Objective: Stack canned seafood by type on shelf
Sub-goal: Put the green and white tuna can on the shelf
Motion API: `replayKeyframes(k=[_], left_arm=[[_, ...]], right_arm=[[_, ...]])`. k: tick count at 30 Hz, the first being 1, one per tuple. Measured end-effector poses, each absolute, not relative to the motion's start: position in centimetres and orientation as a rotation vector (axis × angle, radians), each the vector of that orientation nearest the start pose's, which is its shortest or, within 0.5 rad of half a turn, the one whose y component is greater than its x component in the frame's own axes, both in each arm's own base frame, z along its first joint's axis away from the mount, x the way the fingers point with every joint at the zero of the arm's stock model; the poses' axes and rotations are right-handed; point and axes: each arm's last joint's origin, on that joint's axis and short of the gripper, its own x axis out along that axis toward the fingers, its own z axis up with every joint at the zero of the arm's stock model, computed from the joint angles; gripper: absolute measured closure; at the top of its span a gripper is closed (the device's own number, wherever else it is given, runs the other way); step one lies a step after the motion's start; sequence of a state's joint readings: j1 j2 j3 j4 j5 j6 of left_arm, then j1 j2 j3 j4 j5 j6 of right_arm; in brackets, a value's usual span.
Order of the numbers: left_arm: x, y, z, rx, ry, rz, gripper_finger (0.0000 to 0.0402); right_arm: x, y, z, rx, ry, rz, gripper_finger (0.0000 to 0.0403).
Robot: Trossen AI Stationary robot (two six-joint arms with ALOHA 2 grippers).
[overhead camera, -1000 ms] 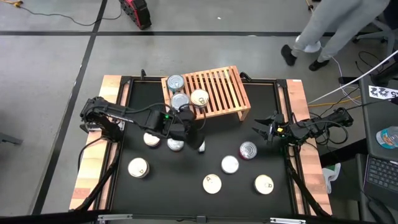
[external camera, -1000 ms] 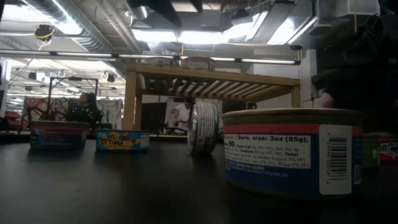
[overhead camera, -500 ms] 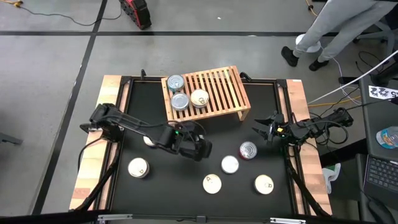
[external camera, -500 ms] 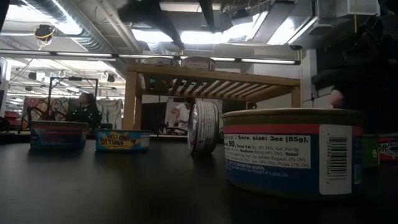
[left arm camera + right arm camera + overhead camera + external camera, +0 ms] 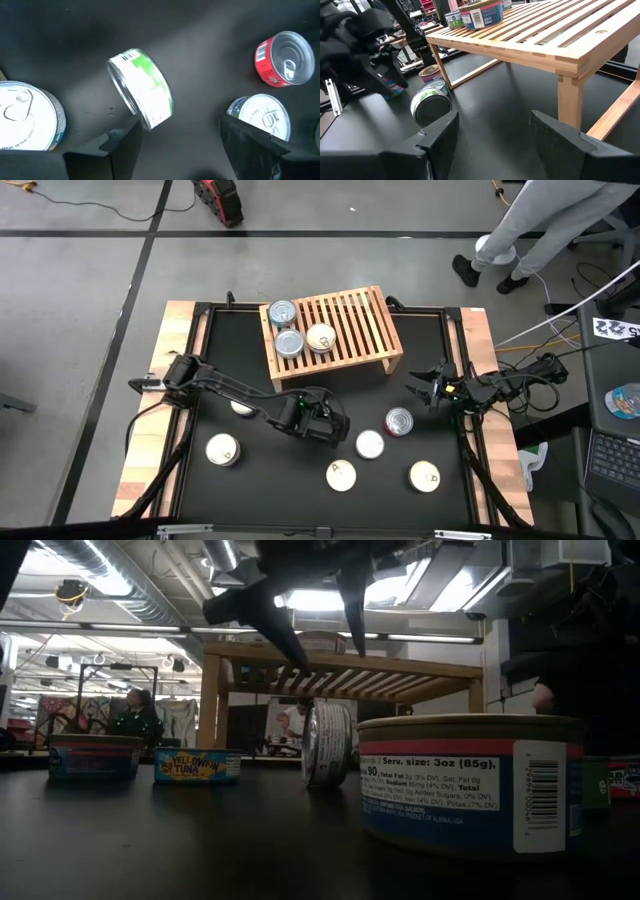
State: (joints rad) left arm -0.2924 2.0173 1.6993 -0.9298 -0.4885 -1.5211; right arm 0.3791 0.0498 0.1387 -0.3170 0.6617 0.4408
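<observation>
Green-labelled round tin (image 5: pixel 142 88), tipped on its rim mid-table, lies under the left gripper (image 5: pixel 322 423), fingers wide and empty. Pickup seems next: lower, straddle, close, then carry to the slatted light-wood shelf (image 5: pixel 352 330) at the far edge. Right gripper (image 5: pixel 424 388) waits open.

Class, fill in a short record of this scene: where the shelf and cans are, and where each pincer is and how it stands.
shelf: wood rack at the table's far side
cans on shelf: three, at its left end
can on edge: green-label can, on its side on the table
left pincer: open, above the green-label can, holding nothing
right pincer: open, waiting near the right rail
</observation>
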Motion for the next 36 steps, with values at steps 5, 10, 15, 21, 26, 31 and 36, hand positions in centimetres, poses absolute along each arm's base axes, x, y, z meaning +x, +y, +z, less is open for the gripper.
replayKeyframes(k=[5, 10, 15, 21, 26, 31, 36], left_arm=[[40.5, -10.5, 22.3, -0.869, 0.748, 0.975, 0.0148], [40.9, -10.0, 21.2, -0.862, 0.754, 1.003, 0.0148], [41.4, -9.3, 19.8, -0.851, 0.768, 1.039, 0.0148], [41.8, -8.7, 18.2, -0.822, 0.800, 1.073, 0.0149], [41.8, -8.6, 18.2, -0.797, 0.818, 1.061, 0.0174], [41.7, -8.8, 18.5, -0.774, 0.840, 1.032, 0.0244], [41.4, -9.0, 19.6, -0.770, 0.883, 0.974, 0.0271]], right_arm=[[8.4, 1.4, 17.8, 0.322, 0.134, -0.319, 0.0160], [8.4, 1.4, 17.8, 0.322, 0.134, -0.320, 0.0160], [8.4, 1.4, 17.7, 0.319, 0.138, -0.320, 0.0160], [8.4, 1.4, 17.6, 0.312, 0.149, -0.323, 0.0160], [8.3, 1.4, 17.5, 0.304, 0.164, -0.325, 0.0160], [8.3, 1.4, 17.4, 0.302, 0.167, -0.326, 0.0160], [8.3, 1.4, 17.4, 0.301, 0.168, -0.326, 0.0160]])
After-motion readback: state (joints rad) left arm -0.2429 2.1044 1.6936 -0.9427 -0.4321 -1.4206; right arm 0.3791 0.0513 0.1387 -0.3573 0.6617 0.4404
